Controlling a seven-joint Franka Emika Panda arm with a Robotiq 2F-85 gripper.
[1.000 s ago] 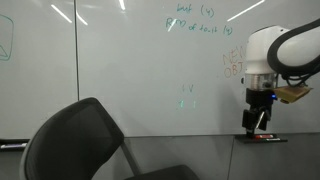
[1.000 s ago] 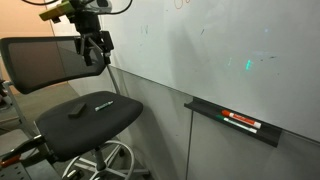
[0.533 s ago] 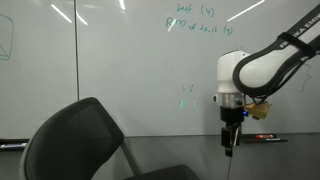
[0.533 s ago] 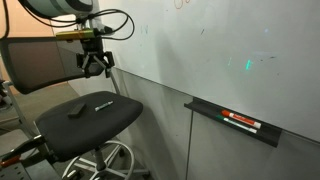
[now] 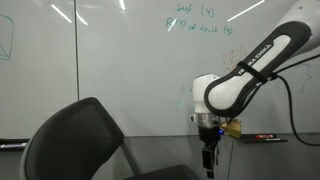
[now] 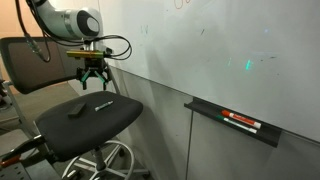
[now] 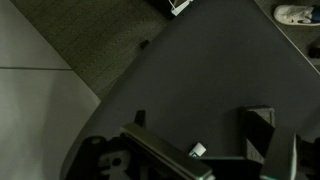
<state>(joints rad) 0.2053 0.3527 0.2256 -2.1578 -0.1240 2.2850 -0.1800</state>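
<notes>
Lower than before, we found the gripper [image 6: 92, 82] above the marker [image 6: 103, 105] on the chair seat [image 6: 70, 135], frame left; jaws stood spread, empty.

A whiteboard [image 6: 230, 50] bearing green writing [image 5: 200, 22] fills the wall in both exterior views; a black tray [image 6: 205, 110] mounted under it holds markers [image 6: 242, 123] lying flat

exterior: both face whiteboard [image 5: 100, 70], mid-range, share chair [image 6: 85, 125] | wrist: close, looking down onto chair seat
</notes>
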